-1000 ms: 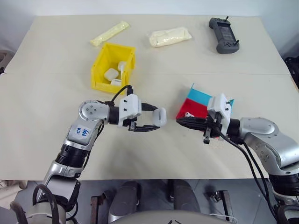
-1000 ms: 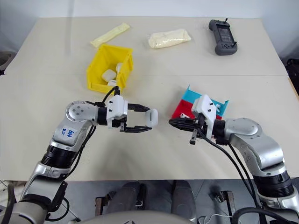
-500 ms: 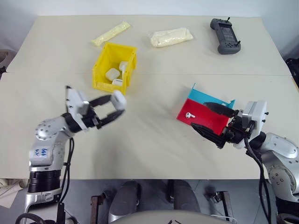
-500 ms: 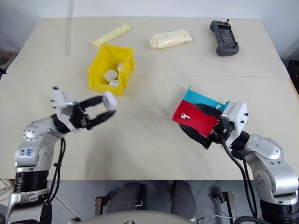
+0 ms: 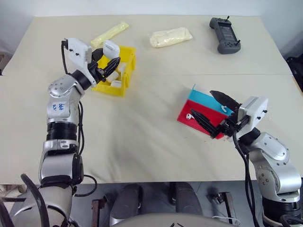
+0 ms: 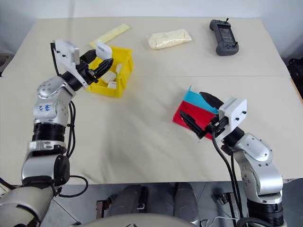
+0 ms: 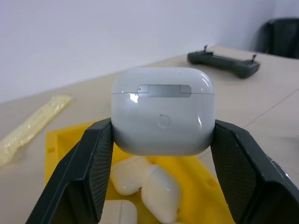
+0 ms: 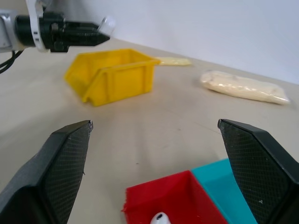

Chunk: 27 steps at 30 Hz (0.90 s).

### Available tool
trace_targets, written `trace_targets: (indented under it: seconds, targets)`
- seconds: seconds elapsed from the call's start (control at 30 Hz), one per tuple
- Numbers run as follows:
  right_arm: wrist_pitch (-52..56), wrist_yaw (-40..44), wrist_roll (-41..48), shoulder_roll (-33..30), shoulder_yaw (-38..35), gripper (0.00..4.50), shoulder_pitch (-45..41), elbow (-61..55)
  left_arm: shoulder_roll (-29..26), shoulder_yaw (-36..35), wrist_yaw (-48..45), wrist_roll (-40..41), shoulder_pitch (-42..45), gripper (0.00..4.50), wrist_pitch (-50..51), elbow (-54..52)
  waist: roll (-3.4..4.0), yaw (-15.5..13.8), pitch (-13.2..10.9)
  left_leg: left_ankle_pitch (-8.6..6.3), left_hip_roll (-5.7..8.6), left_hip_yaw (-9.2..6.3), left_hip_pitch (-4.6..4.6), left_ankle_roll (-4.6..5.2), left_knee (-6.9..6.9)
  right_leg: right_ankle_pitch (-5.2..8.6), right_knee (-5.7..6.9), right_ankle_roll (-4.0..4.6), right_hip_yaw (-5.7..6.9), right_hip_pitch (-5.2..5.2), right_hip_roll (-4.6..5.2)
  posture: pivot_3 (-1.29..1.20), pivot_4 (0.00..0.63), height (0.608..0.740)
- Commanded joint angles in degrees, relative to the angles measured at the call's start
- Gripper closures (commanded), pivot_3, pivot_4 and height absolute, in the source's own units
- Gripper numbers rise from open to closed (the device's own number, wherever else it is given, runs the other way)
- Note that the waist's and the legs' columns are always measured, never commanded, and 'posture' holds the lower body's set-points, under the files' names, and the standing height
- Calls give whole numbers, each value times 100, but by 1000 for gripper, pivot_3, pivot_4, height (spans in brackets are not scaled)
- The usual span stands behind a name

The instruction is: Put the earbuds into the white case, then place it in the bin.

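Left gripper (image 5: 110,60), upper left of frame, pinches the case (image 7: 163,111) lid-shut above the bin (image 5: 127,64). Best lower it between the bin walls before letting go; other cases already lie inside. Left forearm angled up toward the bin. Right gripper (image 5: 212,111) spread wide at the tray (image 5: 189,111), lower right, one earbud (image 5: 189,115) inside.

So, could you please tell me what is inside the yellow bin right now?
The yellow bin holds several small white cases lying loose on its floor. Another white case, held in the left gripper, hangs above it and hides part of the inside, so an exact count isn't possible.
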<state>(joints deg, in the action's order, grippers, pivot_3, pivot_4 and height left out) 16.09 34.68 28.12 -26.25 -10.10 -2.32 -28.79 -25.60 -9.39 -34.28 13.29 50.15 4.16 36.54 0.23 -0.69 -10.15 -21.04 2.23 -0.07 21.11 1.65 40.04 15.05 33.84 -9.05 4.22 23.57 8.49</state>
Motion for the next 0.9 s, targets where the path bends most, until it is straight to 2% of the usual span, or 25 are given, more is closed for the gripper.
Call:
trace_targets:
  seconds: [0.03, 0.13, 0.3, 0.37, 0.5, 0.7, 0.77, 0.9]
  targets:
    - [-126, -244, -74, 79, -31, 0, -100, -171, -57, -8, 275, -203, 299, 981, -186, 408, 0, 11, 0, 0, 0, 3, 1, 0, 0, 0, 0, 0, 0, 0, 0, 0, 150, 740]
    - [-61, -365, -84, 81, -46, 0, -127, -254, -37, -2, 112, -139, 295, 51, -180, 429, -1, 7, -1, 0, -1, 4, 4, 0, 1, 0, 0, 0, 1, 0, 1, 0, 150, 740]
    - [12, -401, -60, -13, -52, 0, -108, -318, -86, -3, -618, 131, -91, 51, -256, -147, -1, -9, -1, 0, 0, 4, 4, 0, 4, 0, 1, 0, 1, -1, 2, 0, 150, 740]
    - [104, -336, -15, -117, -67, 0, -100, -334, -387, 46, -1084, 166, -503, 51, -243, -702, -1, 7, 0, 0, -2, -1, 3, 0, 4, 0, 1, 0, 1, -1, 2, 0, 150, 740]
    - [305, 11, 194, -467, -117, 0, -77, -285, -1104, -147, -2240, 891, -1680, 51, 458, -2187, 0, 133, -1, -1, -13, 8, 0, -2, -5, 0, 1, 1, 0, 10, -1, 0, 150, 740]
    - [191, 669, 328, -890, -212, 0, -104, 170, -1635, -357, -2274, 878, -3262, 51, 661, -3506, 0, 44, -1, -3, -40, 3, -4, -2, 0, 2, 0, 3, 2, 2, 4, 0, 150, 740]
    - [62, 856, 261, -938, -190, 0, -174, 407, -1645, -483, -2179, 833, -3822, 51, 549, -3816, 0, 42, -1, -4, -38, -1, -4, 1, 2, 1, -1, 3, 1, -2, 8, 0, 150, 740]
    - [-62, 939, 172, -959, -230, 0, -375, 781, -1464, -520, -1786, 814, -4171, 51, 556, -4189, 0, -19, -1, -7, -38, -2, -3, 4, 2, 1, 0, 3, 1, 0, 9, 0, 150, 740]
